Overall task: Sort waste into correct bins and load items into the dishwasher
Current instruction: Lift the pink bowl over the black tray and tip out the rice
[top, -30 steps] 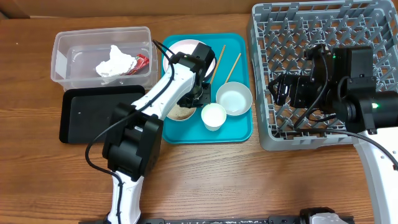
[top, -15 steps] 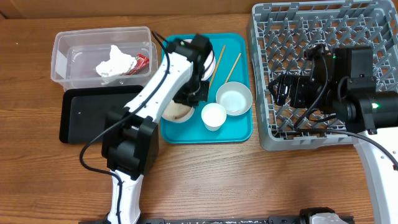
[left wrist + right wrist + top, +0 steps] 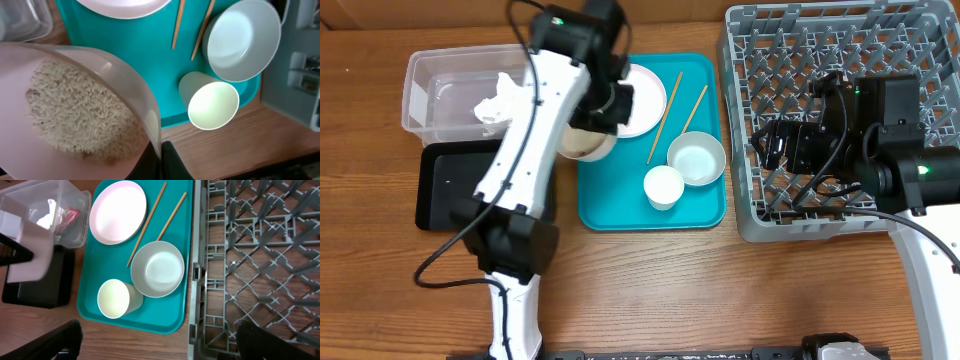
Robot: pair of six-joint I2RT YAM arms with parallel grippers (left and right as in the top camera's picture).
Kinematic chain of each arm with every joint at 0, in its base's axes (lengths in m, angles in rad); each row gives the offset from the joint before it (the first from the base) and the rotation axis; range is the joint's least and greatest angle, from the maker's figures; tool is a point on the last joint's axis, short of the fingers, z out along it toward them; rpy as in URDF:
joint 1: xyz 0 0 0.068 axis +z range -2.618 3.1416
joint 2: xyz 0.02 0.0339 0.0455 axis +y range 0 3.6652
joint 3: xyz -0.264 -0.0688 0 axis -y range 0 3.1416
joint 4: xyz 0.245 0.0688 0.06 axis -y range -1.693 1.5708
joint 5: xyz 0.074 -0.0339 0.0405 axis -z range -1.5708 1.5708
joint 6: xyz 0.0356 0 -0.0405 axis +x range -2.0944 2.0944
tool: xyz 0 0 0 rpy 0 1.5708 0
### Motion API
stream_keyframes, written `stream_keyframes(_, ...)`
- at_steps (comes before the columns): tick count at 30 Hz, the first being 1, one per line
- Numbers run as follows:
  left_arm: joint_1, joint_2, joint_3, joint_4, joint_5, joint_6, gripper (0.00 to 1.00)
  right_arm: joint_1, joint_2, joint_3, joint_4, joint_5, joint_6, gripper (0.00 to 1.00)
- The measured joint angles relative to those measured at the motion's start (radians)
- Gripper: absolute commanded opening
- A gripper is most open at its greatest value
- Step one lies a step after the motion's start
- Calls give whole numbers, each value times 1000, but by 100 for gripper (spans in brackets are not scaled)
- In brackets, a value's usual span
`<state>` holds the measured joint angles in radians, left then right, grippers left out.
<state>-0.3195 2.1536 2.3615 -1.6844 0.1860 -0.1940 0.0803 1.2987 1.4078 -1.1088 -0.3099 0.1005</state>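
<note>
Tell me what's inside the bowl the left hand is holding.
Loose rice covers the floor of the bowl. Anything beneath the rice is hidden, and the bowl's left edge is out of frame.

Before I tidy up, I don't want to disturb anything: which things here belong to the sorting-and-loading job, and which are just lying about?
Job: rice bowl, plate, chopsticks, empty bowl, cup, napkin, red wrapper, clear tub, black tray, dish rack, teal tray.
Lying about: wooden table.
</note>
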Motion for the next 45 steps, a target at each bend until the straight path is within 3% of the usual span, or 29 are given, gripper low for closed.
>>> stream_keyframes(5,80,-80,-44,0,53,39,4,0,0,0,-3,0,0,100)
stream_keyframes(13,232,-397,-298,-6,82,99,4,0,0,0,-5,0,0,100)
stream_keyframes(17,348,-468,-402,34,143,160,4,0,0,0,-6,0,0,100)
stream_keyframes(32,652,-465,-928,468,604,417,4,0,0,0,-6,0,0,100)
stream_keyframes(39,769,-460,-1150,733,780,448,4,0,0,0,-6,0,0,100)
stream_keyframes(45,858,-425,-1256,825,908,458,4,0,0,0,-6,0,0,100)
